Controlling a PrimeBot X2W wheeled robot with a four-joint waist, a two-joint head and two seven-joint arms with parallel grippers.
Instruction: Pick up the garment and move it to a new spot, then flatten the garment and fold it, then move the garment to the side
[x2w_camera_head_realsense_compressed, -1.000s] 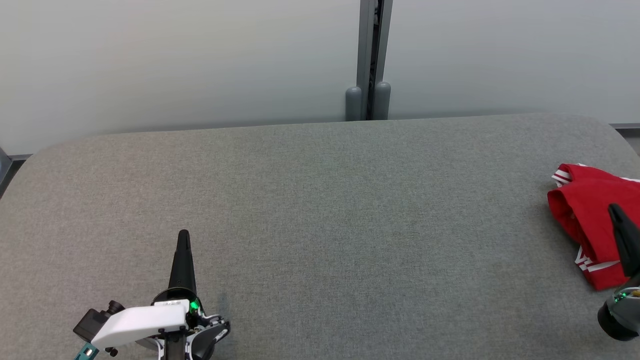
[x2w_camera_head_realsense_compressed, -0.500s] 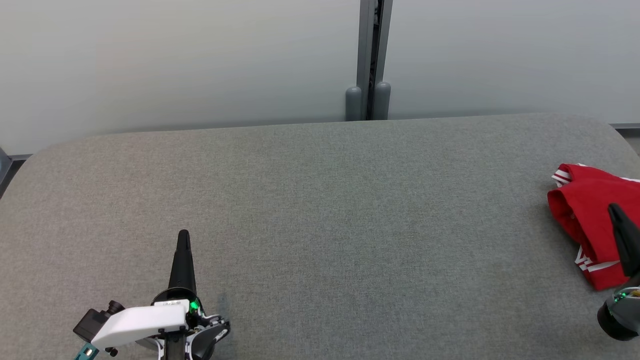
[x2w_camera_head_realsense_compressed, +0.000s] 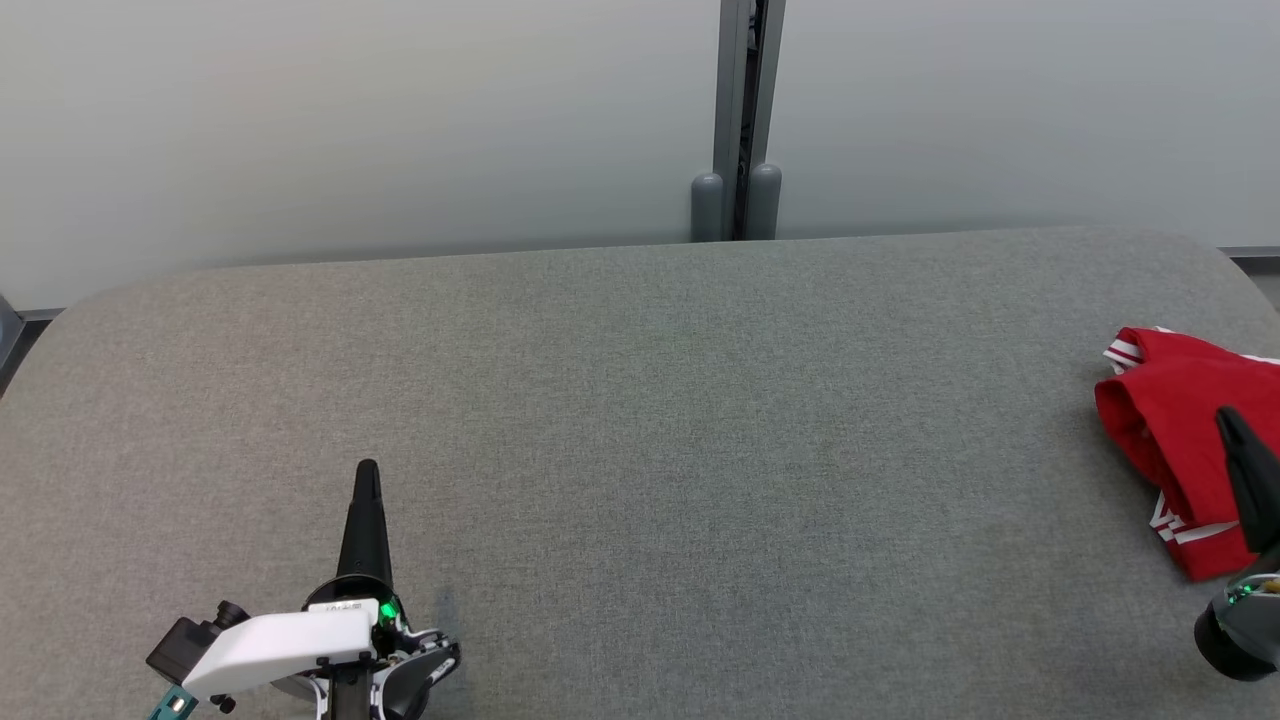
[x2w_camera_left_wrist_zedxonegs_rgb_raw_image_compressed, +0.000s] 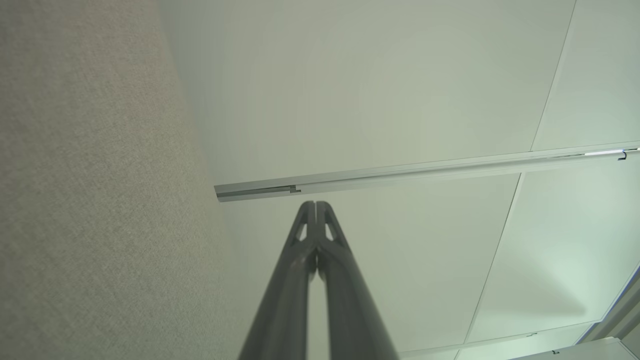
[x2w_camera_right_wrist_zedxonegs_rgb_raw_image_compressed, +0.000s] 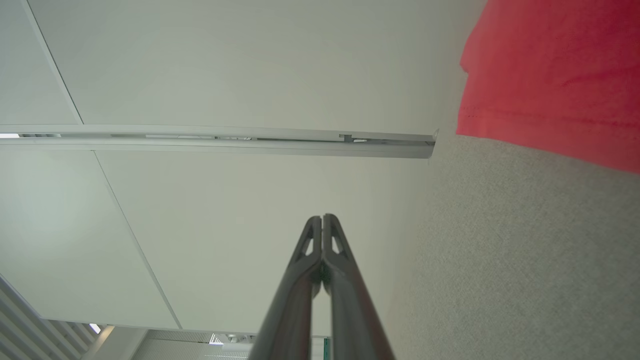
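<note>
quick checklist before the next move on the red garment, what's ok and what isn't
1. red garment found: ok, at the right end of the table, partly cut off by the head view's edge.
2. Garment flat: not ok, bunched.
3. right gripper near it: ok, tip shows over the garment; touching, cannot tell.
4. Right gripper open for a grasp: not ok, shut and empty.
5. left gripper out of the way: ok, shut, empty, far from the garment.
6. Room for a new spot: ok, wide grey surface mid-table.
</note>
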